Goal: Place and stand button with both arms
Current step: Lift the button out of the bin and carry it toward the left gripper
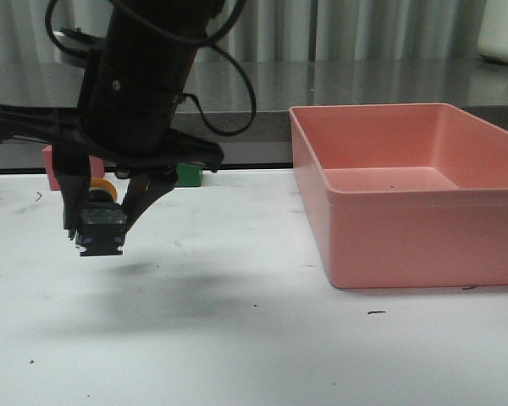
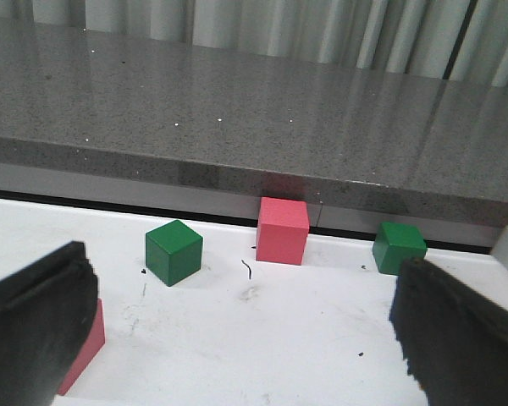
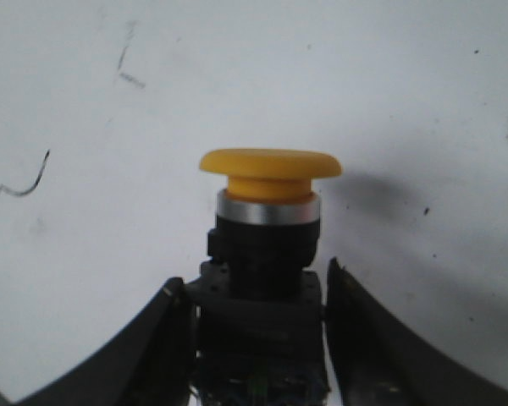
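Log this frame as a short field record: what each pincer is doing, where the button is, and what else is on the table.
right pincer: shut on the button's base
button: held above the table, not touching it
left pincer: open, holding nothing
bin: pink, on the table's right side, looks empty
cubes: two green, one red, at the table's far edge

arm (image 1: 140, 76): black, bulky | cables (image 1: 224, 85): black, looping | end effector (image 1: 102, 222): black, two tapered fingers

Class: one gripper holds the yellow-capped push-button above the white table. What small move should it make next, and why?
Probably lower it straight down. The right gripper is shut on the push-button at its base, and the front view shows a gap and shadow beneath it, so it hangs above the table.
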`<state>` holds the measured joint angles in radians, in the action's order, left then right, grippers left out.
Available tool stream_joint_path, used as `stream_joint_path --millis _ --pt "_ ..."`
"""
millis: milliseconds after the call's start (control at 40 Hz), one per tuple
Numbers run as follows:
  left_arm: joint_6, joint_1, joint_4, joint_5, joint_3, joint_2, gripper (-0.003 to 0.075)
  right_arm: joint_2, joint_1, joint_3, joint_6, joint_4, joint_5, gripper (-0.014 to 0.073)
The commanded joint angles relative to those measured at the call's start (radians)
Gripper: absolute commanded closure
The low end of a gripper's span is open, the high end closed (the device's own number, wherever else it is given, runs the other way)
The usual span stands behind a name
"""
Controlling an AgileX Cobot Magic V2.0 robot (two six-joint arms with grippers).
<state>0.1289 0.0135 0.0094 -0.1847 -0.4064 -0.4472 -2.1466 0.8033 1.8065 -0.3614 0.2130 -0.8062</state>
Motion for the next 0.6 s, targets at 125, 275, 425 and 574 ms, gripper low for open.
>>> stream_joint_path --millis 125,275,425,574 --pt "-0.002 -0.005 -0.001 0.077 -0.038 -0.011 0.0047 -0.065 -0.008 0.151 -0.249 -0.081 0.025 0.0349" --pt "-0.002 -0.005 -0.001 0.077 -0.038 -0.011 0.0047 -0.092 -0.008 0.167 -0.273 -0.082 0.027 0.0349" --pt "-0.002 -0.005 -0.001 0.075 -0.038 -0.011 0.0047 -0.105 -0.008 0.167 -0.273 -0.082 0.011 0.0315" --pt "-0.002 -0.005 -0.001 0.075 -0.038 -0.011 0.0047 -0.107 -0.008 0.172 -0.273 -0.082 0.016 0.0211"
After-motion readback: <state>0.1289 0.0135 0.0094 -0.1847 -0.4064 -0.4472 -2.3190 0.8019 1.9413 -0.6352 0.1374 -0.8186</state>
